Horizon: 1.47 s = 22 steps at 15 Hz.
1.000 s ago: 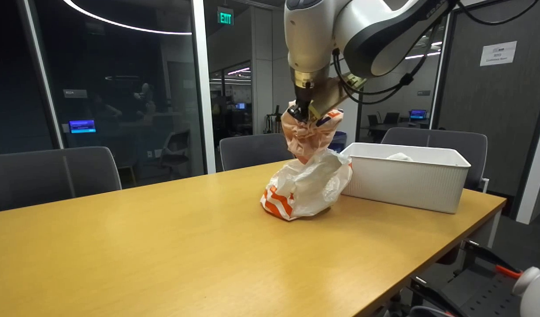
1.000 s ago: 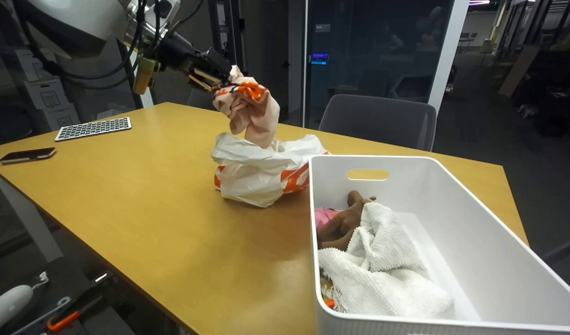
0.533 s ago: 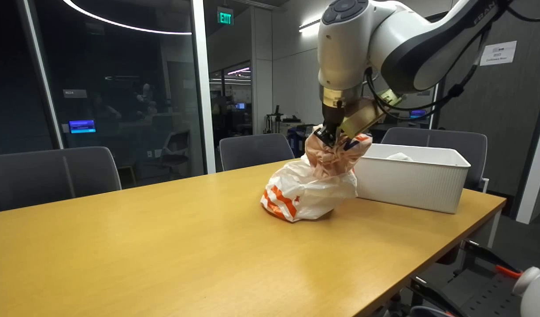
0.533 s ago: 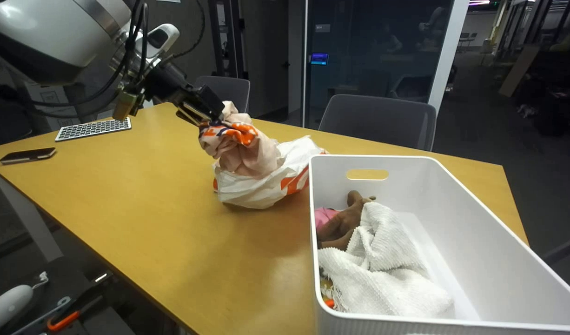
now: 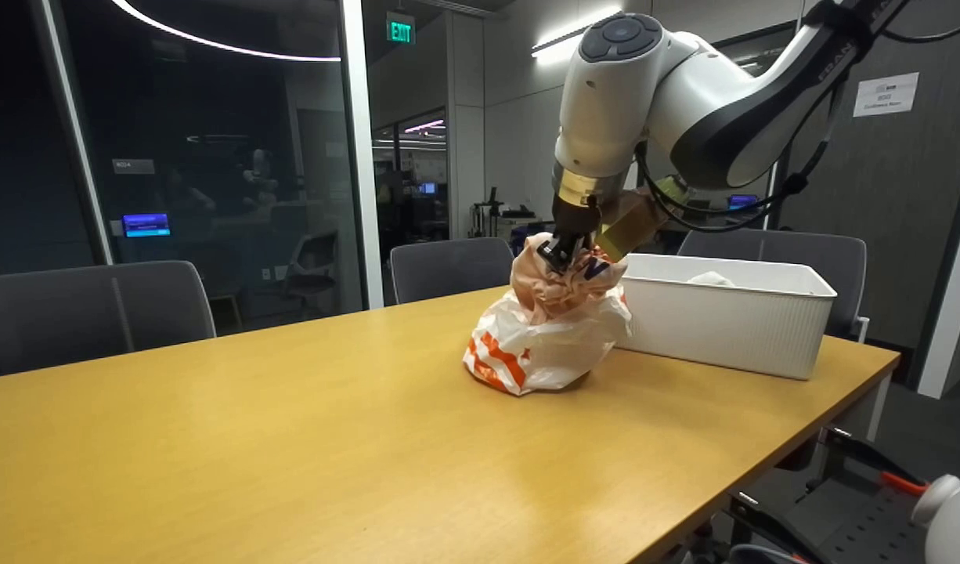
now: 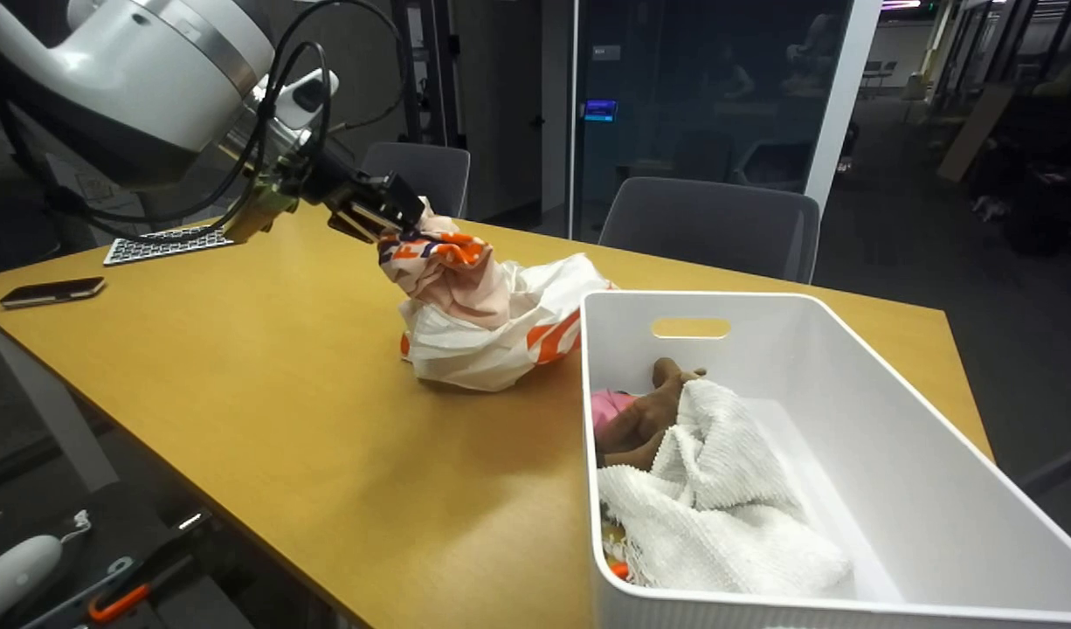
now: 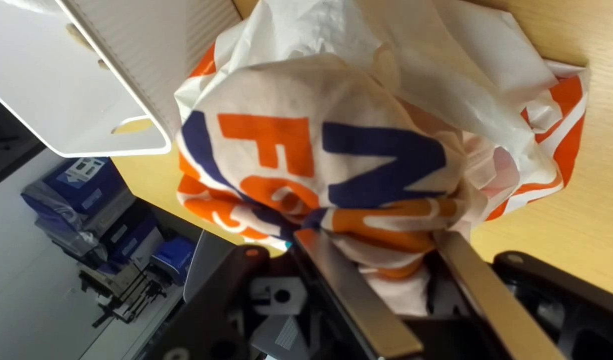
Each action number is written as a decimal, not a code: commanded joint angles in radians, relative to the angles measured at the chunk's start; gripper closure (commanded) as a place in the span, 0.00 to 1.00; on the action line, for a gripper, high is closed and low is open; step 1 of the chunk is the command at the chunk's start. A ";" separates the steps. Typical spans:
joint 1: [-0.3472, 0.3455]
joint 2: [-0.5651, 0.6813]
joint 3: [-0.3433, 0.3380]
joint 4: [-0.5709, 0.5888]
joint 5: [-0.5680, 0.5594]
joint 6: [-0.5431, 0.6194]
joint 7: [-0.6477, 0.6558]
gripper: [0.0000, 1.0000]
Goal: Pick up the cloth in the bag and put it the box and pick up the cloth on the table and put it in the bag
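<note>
The gripper (image 7: 374, 235) comes at a slant, and its fingers (image 7: 354, 290) are clamped on a gathered fold near the top of the printed cloth (image 7: 286, 90), so that the rest spreads out below them. This hold seems sensible to me: the lower part can go first into the bag (image 6: 474, 354), and the fingers need not enter so deep. In both exterior views the lower end of the printed cloth is within the bag's mouth, while its upper part bulges above the rim. The bag sits low and crumpled on the table (image 5: 292, 439), just beside the box (image 5: 723, 329); whether they touch, I cannot tell. Perhaps it is placed so near to make the way between the two short. In an exterior view a white cloth (image 6: 728, 515) lies in the box, which suggests that the first half of the task is done. Before releasing, the gripper should probably push its load deeper, since the thin plastic may yield and let the bulky top fall outside.
</note>
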 commanded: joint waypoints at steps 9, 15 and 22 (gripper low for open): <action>-0.148 0.226 0.043 0.084 -0.180 0.082 -0.024 0.95; -0.133 0.329 0.049 0.210 -0.288 0.065 -0.062 0.95; -0.162 0.431 0.017 0.335 -0.425 0.083 -0.004 0.95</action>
